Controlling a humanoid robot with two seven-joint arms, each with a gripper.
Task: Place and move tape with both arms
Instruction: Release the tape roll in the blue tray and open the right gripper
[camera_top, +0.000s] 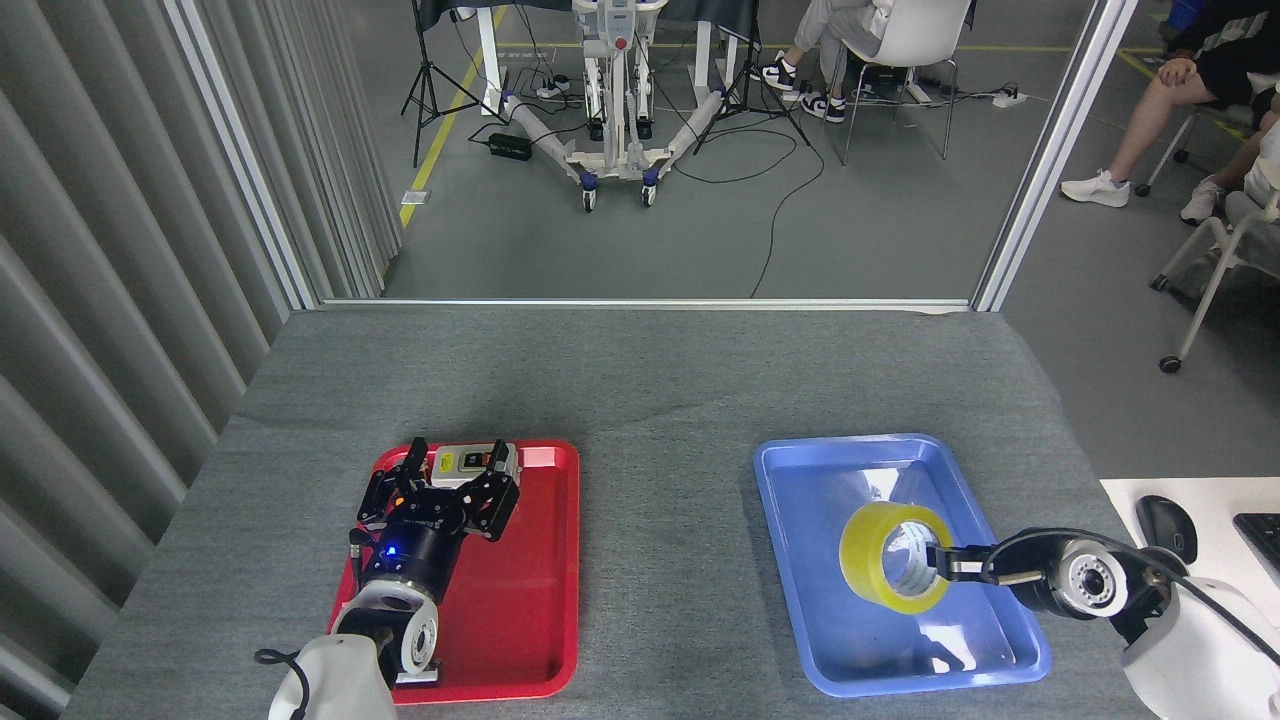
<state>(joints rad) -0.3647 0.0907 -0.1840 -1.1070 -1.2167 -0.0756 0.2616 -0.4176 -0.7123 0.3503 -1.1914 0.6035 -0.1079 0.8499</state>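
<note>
Presently the tape (893, 556), a yellow roll with a white core, sits over the middle of the blue tray (800, 470), tilted with its opening facing the camera. The right gripper (940, 563) reaches in from the right, its jaws clamped on the roll's right wall. On the grey desk (660, 380) well to the left, the left gripper (455, 467) hovers over the red tray (545, 600), jaws spread apart and empty, either side of a white switch box (468, 459).
</note>
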